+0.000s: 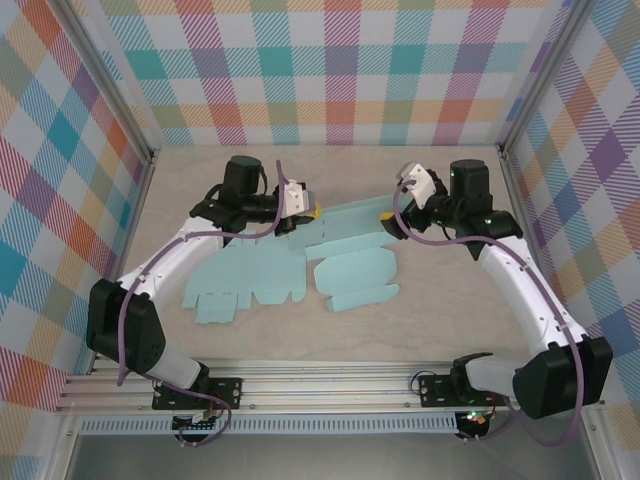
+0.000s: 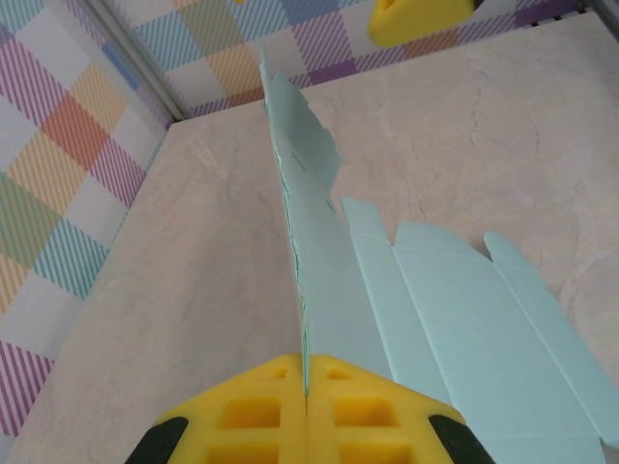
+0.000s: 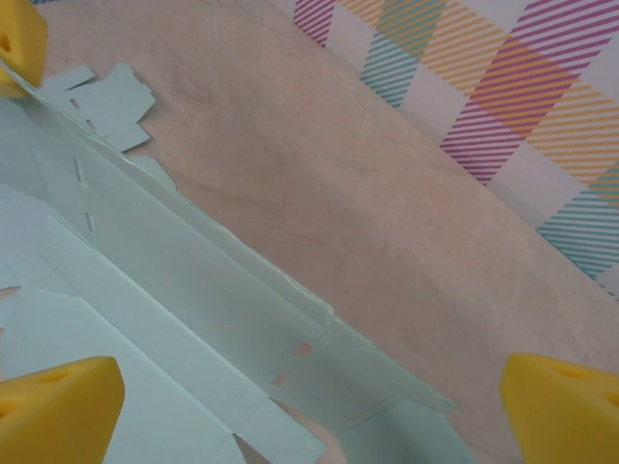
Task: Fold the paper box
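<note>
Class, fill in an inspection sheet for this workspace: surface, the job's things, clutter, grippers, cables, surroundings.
Surface: beige stone-patterned table.
Job's things: light blue paper box blank lies unfolded at the centre, with its far panel raised.
Clutter: nothing seen.
Grippers: left gripper is shut on the raised panel's edge; right gripper is open over the blank, its yellow fingers wide apart.
Cables: purple cables loop along both arms.
Surroundings: checked cloth walls on three sides; metal rail at the near edge.

Yellow fingers (image 3: 58,406) spread wide above unfolded blue paper box (image 3: 174,319).
</note>
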`<state>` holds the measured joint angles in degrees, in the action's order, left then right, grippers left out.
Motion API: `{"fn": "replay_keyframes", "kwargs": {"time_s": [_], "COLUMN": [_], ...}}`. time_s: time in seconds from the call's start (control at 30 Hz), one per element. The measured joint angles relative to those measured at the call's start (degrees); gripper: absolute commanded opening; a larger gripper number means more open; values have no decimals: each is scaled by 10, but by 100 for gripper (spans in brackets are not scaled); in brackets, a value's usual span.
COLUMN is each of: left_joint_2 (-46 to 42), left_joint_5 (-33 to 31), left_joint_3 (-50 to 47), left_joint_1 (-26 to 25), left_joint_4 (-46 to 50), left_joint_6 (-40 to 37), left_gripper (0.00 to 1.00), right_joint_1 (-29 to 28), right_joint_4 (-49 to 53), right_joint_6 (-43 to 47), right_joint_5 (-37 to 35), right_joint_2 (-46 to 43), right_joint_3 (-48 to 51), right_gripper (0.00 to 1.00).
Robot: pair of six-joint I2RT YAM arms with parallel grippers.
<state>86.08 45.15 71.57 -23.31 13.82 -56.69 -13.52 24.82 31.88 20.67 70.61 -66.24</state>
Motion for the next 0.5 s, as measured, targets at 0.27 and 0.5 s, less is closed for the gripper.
{"fn": "replay_keyframes", "kwargs": {"time_s": [0.27,0.5], "left_joint_2": [0,0], "left_joint_5": [16,20], "left_joint_3": [22,27], "left_joint_1": [0,0], "left_joint_4": [59,72], "left_joint_6": [-38,-47], "left_gripper": [0,0], "right_joint_1": [0,0], "right_joint_4": [10,16], "right_joint_6": [8,7], "right_joint_5": [29,63], "right_joint_2": [6,26], "right_joint_3": [-2,-7], "right_gripper": [94,82]}}
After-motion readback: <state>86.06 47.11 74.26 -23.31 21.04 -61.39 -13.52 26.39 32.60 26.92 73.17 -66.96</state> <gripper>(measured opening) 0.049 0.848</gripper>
